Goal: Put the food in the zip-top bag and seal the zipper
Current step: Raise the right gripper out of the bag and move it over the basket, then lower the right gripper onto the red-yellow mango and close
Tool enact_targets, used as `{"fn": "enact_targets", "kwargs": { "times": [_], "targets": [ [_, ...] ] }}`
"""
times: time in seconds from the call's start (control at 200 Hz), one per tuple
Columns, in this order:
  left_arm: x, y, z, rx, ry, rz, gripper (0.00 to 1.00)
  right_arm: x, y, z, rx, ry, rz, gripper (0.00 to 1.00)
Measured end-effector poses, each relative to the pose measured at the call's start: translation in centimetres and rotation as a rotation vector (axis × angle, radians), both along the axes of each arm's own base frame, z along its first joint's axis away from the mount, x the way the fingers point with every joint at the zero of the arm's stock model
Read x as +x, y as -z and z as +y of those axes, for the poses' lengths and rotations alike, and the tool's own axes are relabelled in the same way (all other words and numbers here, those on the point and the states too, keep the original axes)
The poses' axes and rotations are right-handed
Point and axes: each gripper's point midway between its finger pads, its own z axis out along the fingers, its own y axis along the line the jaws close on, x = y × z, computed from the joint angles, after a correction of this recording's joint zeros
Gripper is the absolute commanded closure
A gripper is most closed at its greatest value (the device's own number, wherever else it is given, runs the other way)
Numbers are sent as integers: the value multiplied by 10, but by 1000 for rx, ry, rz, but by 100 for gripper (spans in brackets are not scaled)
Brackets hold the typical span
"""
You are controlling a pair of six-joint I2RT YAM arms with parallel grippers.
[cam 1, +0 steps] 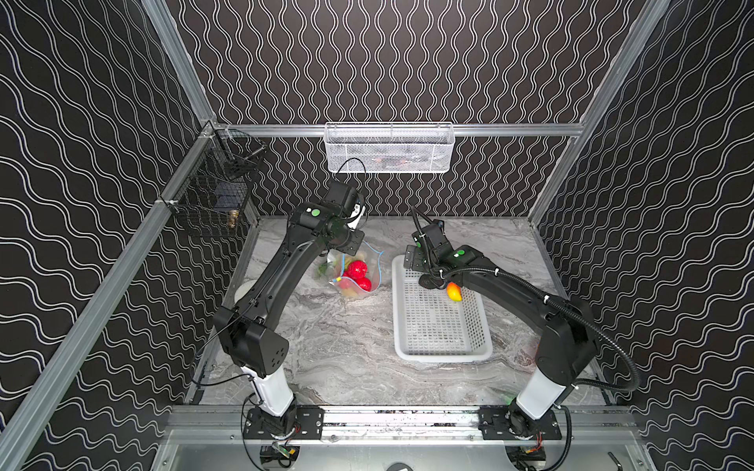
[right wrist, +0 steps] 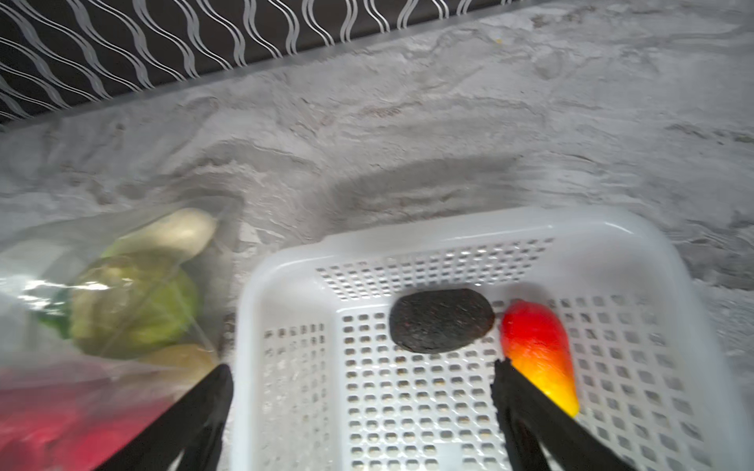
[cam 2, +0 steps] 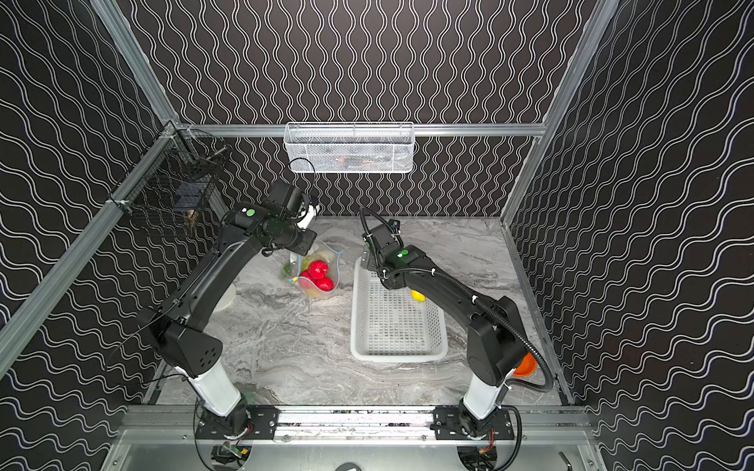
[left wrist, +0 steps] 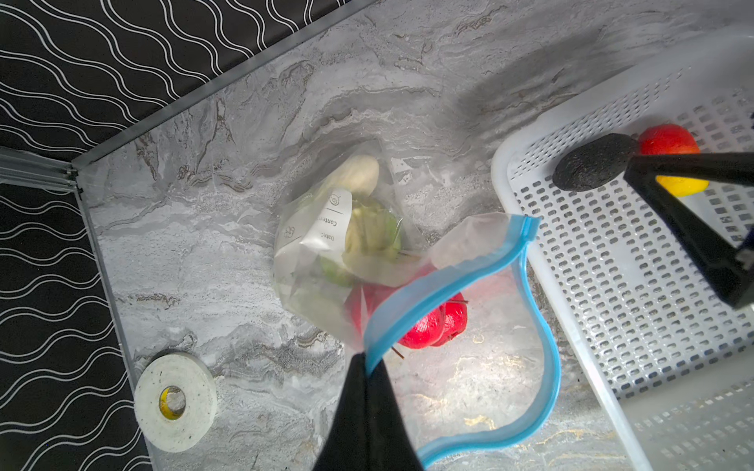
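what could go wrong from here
1. The open right gripper seems to straddle the white basket's rim; descending, one finger could catch it.
2. The dark item touches the red-yellow fruit; grabbing one may shove the other.
3. The left gripper pinches the zipper at one spot; the mouth could sag.

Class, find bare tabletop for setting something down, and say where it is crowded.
Free: the wide front tabletop left of the white basket, and the far right corner. Crowded: the gap between zip-top bag and basket.
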Motion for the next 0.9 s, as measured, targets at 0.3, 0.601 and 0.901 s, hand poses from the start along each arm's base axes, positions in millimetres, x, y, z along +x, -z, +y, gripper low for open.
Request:
{"fn": "enact_targets", "kwargs": {
  "times": [0.3,0.601,0.901],
  "targets": [
    [0,0,0,0,0,0,100,-5,20,-25,-89,70,65,1],
    [-1,0,0,0,0,0,100,-10,47,-41,-145,114,150,1],
    [-2,2,1,1,0,3,100,-19,68,-55,-172,142,222,1]
  ]
}}
